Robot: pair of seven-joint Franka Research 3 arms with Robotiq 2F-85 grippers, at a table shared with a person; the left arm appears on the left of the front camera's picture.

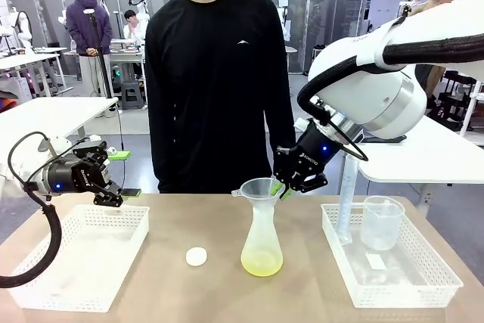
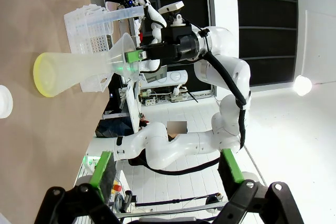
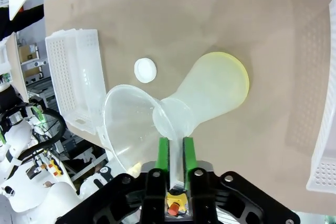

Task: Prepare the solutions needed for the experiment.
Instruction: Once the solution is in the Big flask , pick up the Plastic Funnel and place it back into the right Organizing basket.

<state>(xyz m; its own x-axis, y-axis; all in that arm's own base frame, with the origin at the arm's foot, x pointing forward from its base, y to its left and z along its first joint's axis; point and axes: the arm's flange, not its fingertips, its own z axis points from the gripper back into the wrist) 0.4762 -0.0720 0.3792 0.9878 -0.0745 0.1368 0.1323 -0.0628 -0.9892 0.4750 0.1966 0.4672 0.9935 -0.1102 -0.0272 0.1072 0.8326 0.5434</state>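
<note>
A translucent conical flask [image 1: 262,247] stands mid-table with a shallow layer of pale yellow-green solution [image 1: 262,265] in its base. A clear funnel [image 1: 258,189] sits in its neck. My right gripper [image 1: 281,187] reaches down from the right and is shut on the funnel's right rim. In the right wrist view its green pads [image 3: 163,150] pinch the rim of the funnel [image 3: 128,124] above the flask [image 3: 210,98]. My left gripper [image 1: 106,187] hovers open and holding nothing above the left basket. The left wrist view shows the flask [image 2: 73,69] and the funnel [image 2: 122,51] far off.
A small white round cap [image 1: 197,256] lies left of the flask. A white mesh basket [image 1: 83,255] sits at the left. Another basket [image 1: 393,274] at the right holds a clear beaker [image 1: 382,223]. A person in black stands at the far edge.
</note>
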